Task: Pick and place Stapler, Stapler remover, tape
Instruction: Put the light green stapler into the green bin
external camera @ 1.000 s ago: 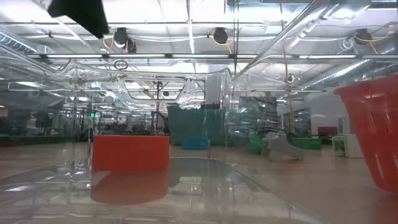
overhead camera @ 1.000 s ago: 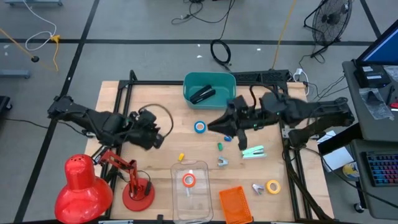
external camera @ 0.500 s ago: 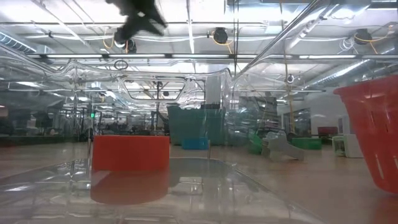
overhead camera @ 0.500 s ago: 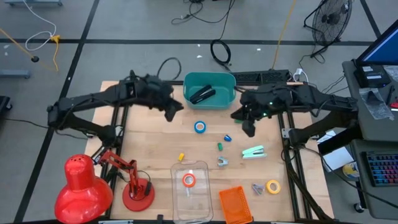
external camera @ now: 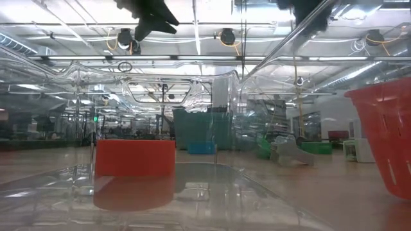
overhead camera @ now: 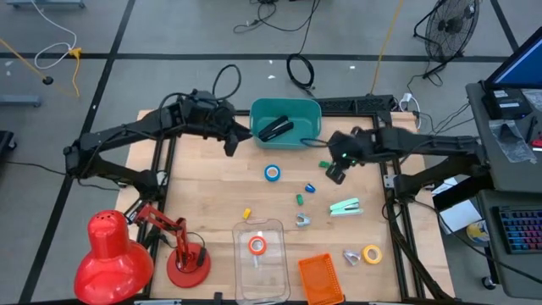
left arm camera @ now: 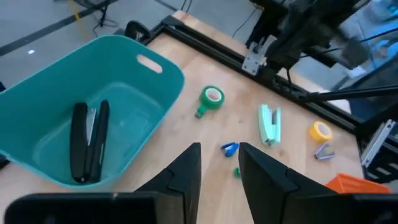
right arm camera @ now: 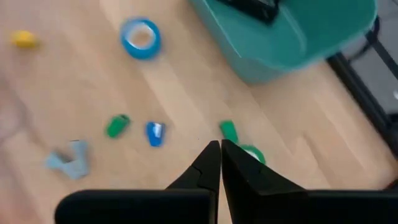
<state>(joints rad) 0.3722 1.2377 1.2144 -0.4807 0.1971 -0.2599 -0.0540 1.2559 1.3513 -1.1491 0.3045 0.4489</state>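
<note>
A black stapler [left arm camera: 87,140] lies inside the teal bin [overhead camera: 285,108] at the table's far edge. My left gripper [overhead camera: 233,140] hovers open just left of the bin. My right gripper [overhead camera: 336,172] hangs shut over the table right of the bin, empty, with the green tape roll [right arm camera: 254,153] just beyond its fingertips. The blue tape [overhead camera: 272,173] lies mid-table. The yellow tape [overhead camera: 371,253] sits near the right corner. The orange tape [overhead camera: 257,246] rests in a clear tray [overhead camera: 258,227]. A mint-green stapler [overhead camera: 345,206] and a grey stapler remover [overhead camera: 303,220] lie flat on the wood.
A red desk lamp [overhead camera: 110,246] stands at the near left corner. An orange basket [overhead camera: 320,278] sits at the near edge, with a second grey remover [overhead camera: 350,255] beside it. Small yellow [overhead camera: 246,213], green [overhead camera: 299,200] and blue [overhead camera: 310,188] bits are scattered mid-table.
My left arm has swung from the table's left side toward the far edge and now reaches out beside the teal bin. My right gripper has drawn back from the table's middle toward the right edge. The objects on the table have stayed put.
</note>
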